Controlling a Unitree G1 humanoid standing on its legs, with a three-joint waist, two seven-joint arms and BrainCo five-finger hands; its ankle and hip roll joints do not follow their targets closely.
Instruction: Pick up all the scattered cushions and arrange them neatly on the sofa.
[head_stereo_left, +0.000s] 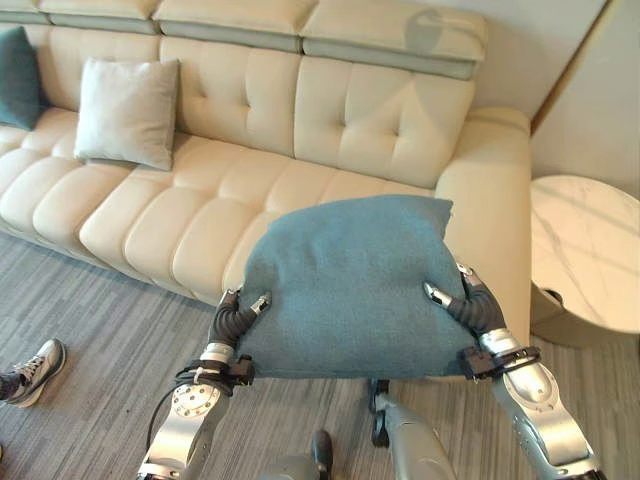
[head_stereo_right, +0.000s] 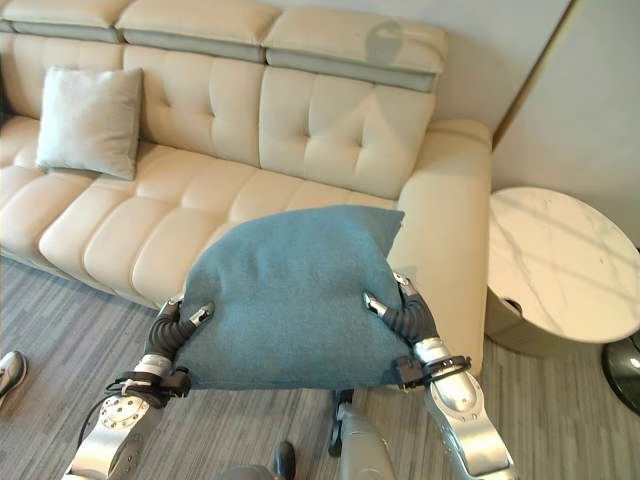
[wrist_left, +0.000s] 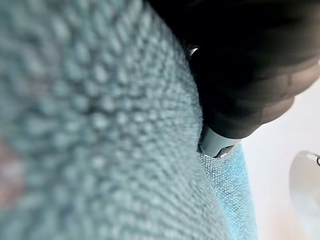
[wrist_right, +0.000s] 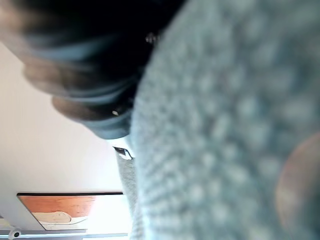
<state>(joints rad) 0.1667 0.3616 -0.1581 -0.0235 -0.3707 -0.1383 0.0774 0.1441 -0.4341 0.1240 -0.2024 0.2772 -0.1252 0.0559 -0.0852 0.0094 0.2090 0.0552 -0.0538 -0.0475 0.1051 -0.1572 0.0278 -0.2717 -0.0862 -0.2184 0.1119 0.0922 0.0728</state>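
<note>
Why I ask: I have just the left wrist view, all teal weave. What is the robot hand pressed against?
Observer: A teal cushion, held up off the floor, gripped at its sides by the left robot hand and the right robot hand.
Operator: Where is the sofa?
Observer: The cream sofa is straight ahead, just beyond the cushion.
Operator: Any cushions on it?
Observer: A light grey cushion leans on the backrest toward the sofa's left end.
</note>
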